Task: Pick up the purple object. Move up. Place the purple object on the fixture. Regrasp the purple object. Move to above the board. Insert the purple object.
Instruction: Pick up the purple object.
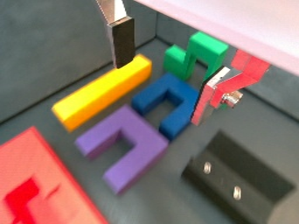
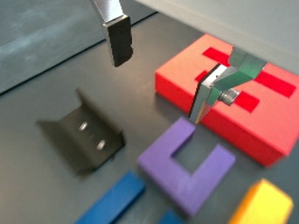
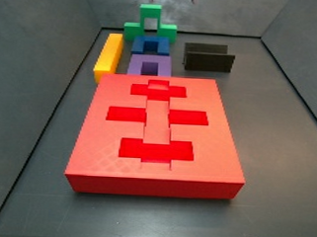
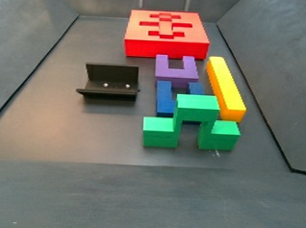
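The purple object (image 1: 111, 136) is a U-shaped block lying flat on the dark floor between the board (image 1: 35, 179) and the blue block. It also shows in the other wrist view (image 2: 170, 157) and in both side views (image 3: 136, 66) (image 4: 176, 77). The red board (image 3: 154, 130) (image 4: 167, 30) has brighter cross cutouts. The dark fixture (image 1: 239, 179) (image 2: 82, 136) (image 3: 209, 58) (image 4: 112, 83) stands beside the purple object. My gripper (image 1: 170, 70) (image 2: 167, 68) hangs open and empty above the pieces. Only its fingertips show at the top edge of both side views.
A yellow bar (image 1: 103, 89) (image 4: 224, 86), a blue block (image 1: 158, 94) (image 4: 173, 93) and a green block (image 1: 193, 54) (image 4: 194, 123) lie packed next to the purple object. Grey bin walls (image 3: 289, 77) enclose the floor.
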Robot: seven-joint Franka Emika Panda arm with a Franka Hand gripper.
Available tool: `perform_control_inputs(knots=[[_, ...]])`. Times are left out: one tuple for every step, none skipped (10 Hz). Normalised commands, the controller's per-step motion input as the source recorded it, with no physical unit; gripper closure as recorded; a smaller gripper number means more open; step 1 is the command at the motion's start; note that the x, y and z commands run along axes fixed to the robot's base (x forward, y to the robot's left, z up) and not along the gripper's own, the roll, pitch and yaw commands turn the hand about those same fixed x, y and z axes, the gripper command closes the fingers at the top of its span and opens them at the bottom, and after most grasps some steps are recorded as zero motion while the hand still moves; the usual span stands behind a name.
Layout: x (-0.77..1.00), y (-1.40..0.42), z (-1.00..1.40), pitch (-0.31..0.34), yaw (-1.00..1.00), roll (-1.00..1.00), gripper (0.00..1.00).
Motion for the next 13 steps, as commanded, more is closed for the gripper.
perform_control_inputs(knots=[[0.47,-0.87,-0.30,-0.170,0.04,0.08,0.00],[0.27,-0.85,-0.53,-0.219,0.06,0.13,0.00],[0.09,-0.60,-0.68,-0.157,0.24,0.22,0.00],[-0.06,-0.24,-0.61,-0.100,0.47,0.27,0.00],[0.00,0.00,-0.46,-0.051,0.56,0.23,0.00],[0.00,0.03,-0.42,-0.090,0.51,0.20,0.00],[0.10,0.08,-0.34,-0.066,0.40,0.15,0.00],[0.07,0.01,-0.31,-0.081,0.06,0.07,0.00],[0.19,0.12,-0.24,-0.063,-0.25,0.00,0.00],[0.08,0.08,-0.19,-0.086,-0.47,-0.01,0.00],[0.05,0.05,-0.16,-0.060,-0.58,0.00,0.00],[0.00,0.02,-0.24,-0.079,-0.55,0.00,0.00],[-0.12,0.00,-0.33,-0.083,-0.42,-0.01,0.00]])
